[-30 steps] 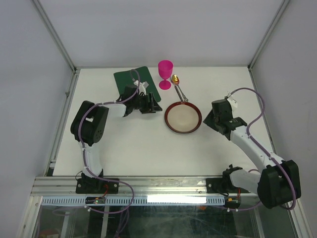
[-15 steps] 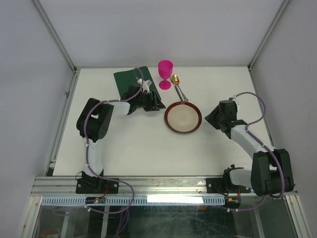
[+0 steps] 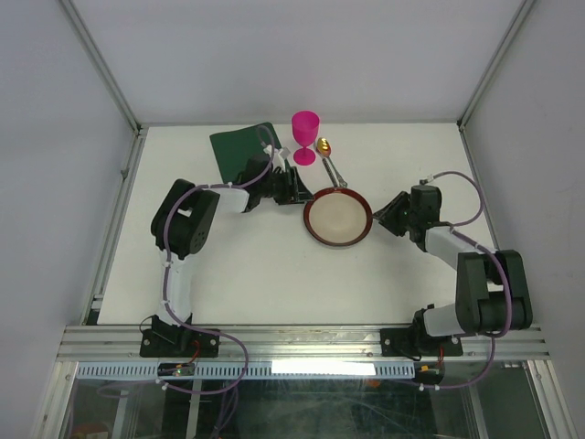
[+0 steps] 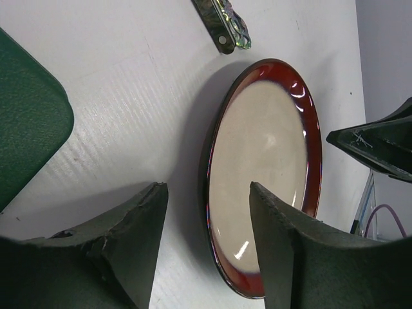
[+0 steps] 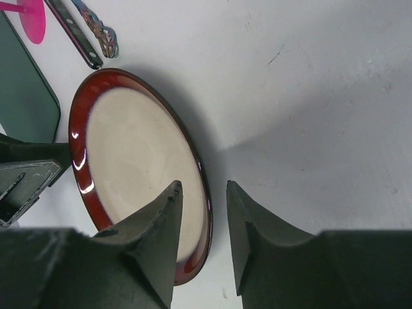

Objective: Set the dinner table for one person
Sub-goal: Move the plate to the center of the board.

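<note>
Since a second ago both arms have moved in on the round glazed plate with red rim and cream centre (image 3: pixel 337 217): the left gripper (image 3: pixel 297 190) came off the dark green rectangular placemat (image 3: pixel 236 146) to the plate's left rim, and the right gripper (image 3: pixel 388 215) swung in to its right rim. The plate sits on the large white matte dinner table (image 3: pixel 274 274), right of centre, nearer the far edge. Left jaws stand wide apart and hold nothing. Right jaws are narrower but still parted, also empty. In both wrist views the rim line runs into the gap between the fingers (image 5: pixel 161 219); I can't tell if there's contact. Looks like a two-arm rim pick to get the plate onto the placemat. Get one finger under the lip on each side before closing, since glaze is slick and the rim shallow. Close both together, then lift level. The spoon with gold bowl and iridescent metal handle (image 3: pixel 331 165) ends just beside the far rim, and the pink plastic goblet (image 3: pixel 305 135) stands near the placemat's right edge, so keep the path low and clear of both.
</note>
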